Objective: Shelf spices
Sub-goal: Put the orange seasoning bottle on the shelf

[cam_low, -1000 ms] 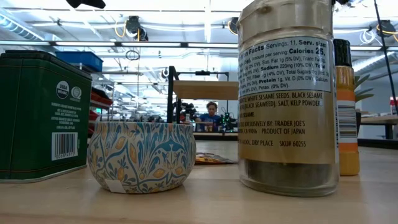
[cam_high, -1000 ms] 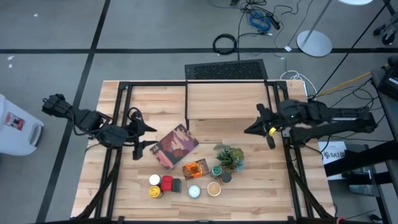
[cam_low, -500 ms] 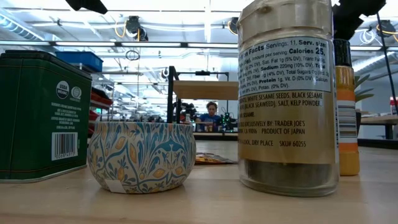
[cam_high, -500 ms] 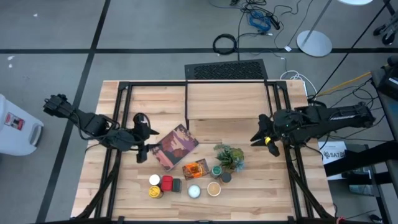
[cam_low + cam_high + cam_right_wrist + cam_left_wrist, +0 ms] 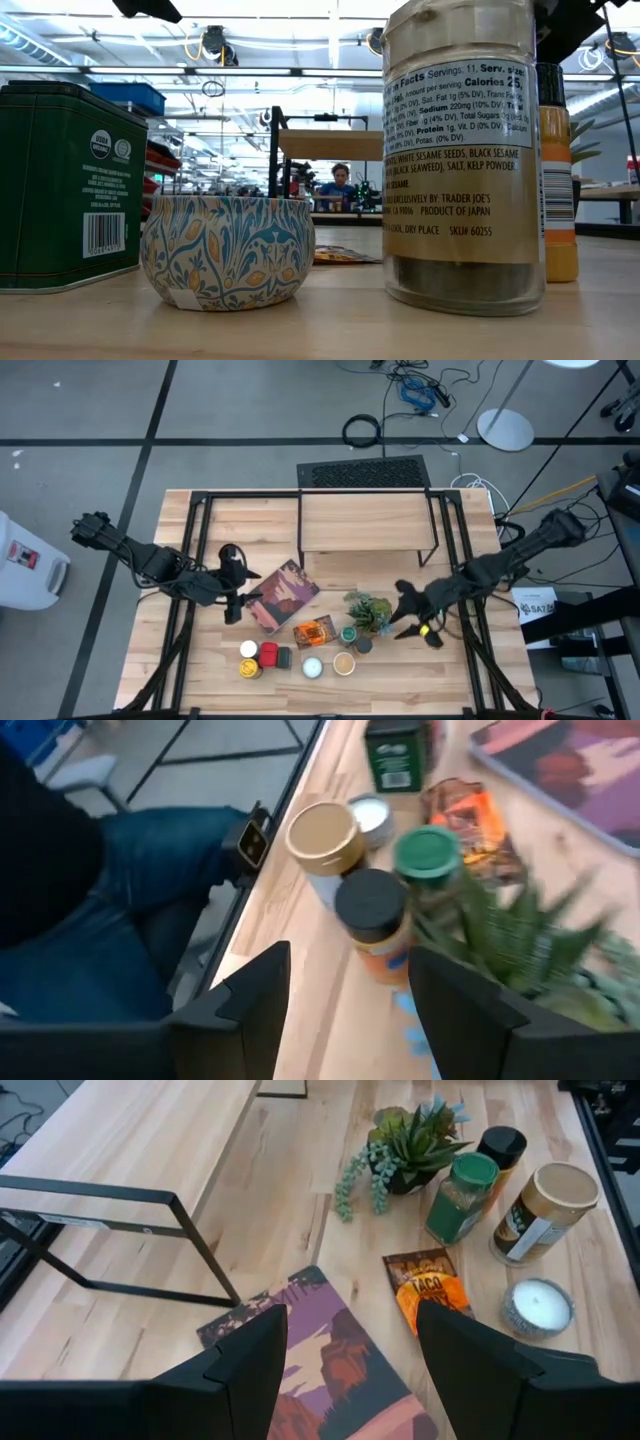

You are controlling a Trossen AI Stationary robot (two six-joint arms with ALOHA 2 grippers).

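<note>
Right tool (image 5: 408, 617) newly beside plant (image 5: 368, 610), both tools agape, empty; eight spices unshelved.

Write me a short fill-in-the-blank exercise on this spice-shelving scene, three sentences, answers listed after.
1. The top of the shelf holds ____ spice jars so far.
2. The orange packet lies flat beside the ____ book.
3. The right tool, fingers apart, hovers close to the potted ____, while the left tool waits over the book's edge.

Missing words: no; maroon; plant
</note>
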